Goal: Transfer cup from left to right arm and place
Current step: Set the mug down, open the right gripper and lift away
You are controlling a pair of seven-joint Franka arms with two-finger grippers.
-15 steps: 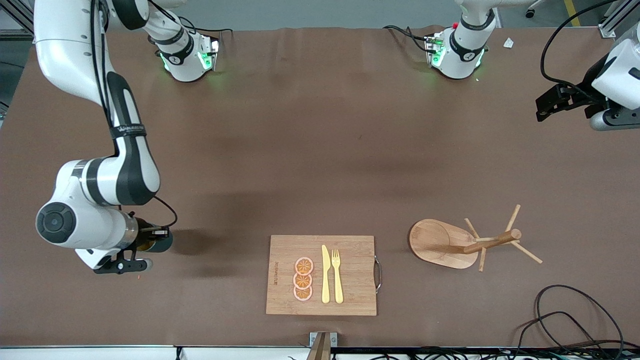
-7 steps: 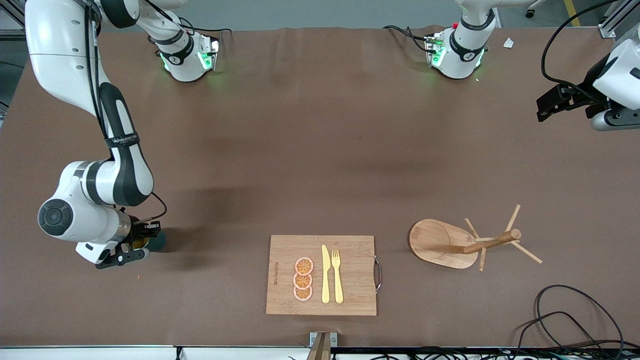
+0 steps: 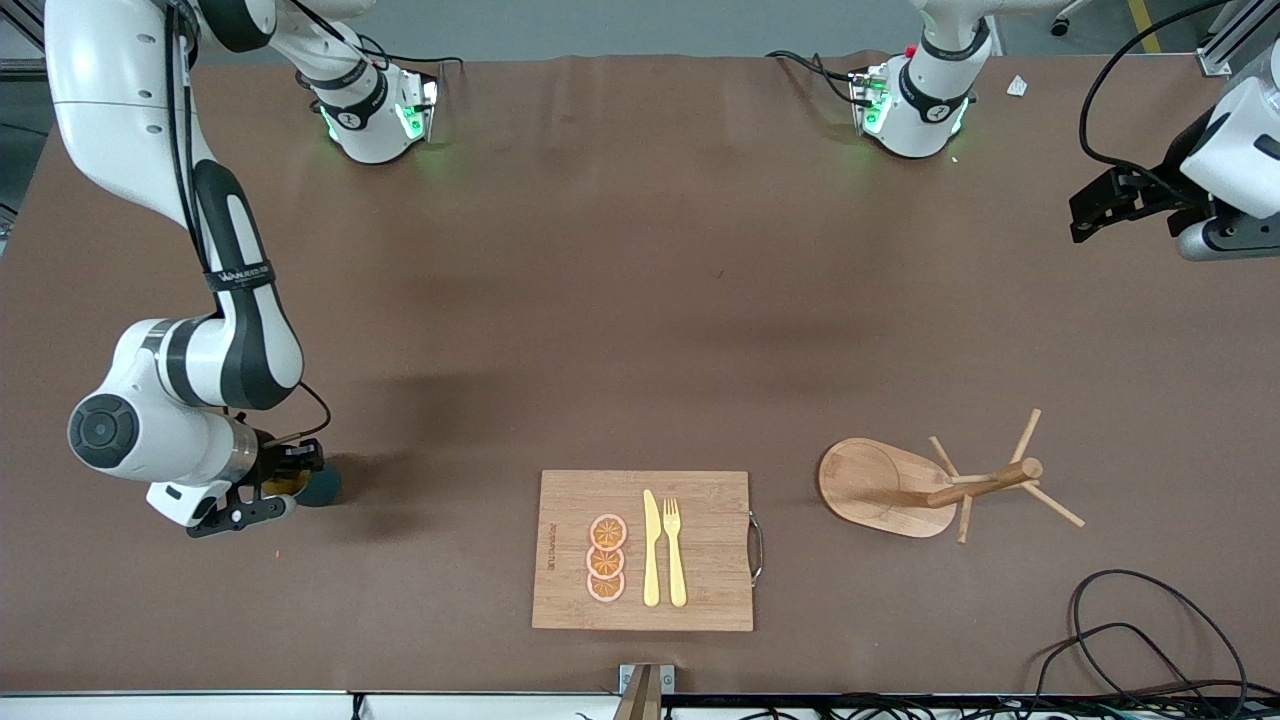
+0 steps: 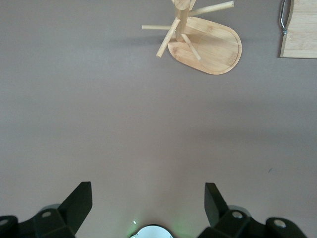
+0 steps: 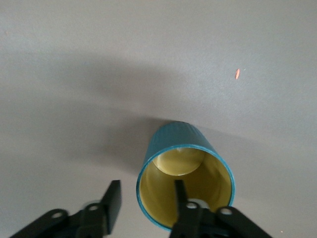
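Observation:
The cup [image 3: 322,488], teal with a yellow inside, stands on the brown table near the right arm's end, level with the cutting board. In the right wrist view the cup [image 5: 184,171] is upright and its handle is hidden. My right gripper [image 3: 288,488] is low over it and open. One finger [image 5: 181,198] reaches inside the cup and the other sits outside the rim, both apart from the wall, so the right gripper [image 5: 147,192] holds nothing. My left gripper [image 3: 1088,212] waits in the air at the left arm's end, and the left gripper [image 4: 147,201] is open and empty.
A wooden cutting board [image 3: 700,550] lies near the front edge with three orange slices, a knife and a fork. A wooden peg stand [image 3: 890,487] sits toward the left arm's end, beside the board. Black cables [image 3: 1130,640] curl at the front corner.
The right gripper has opened and let go of the cup's rim. Its arm shifted slightly toward the right arm's end. The left arm has barely moved.

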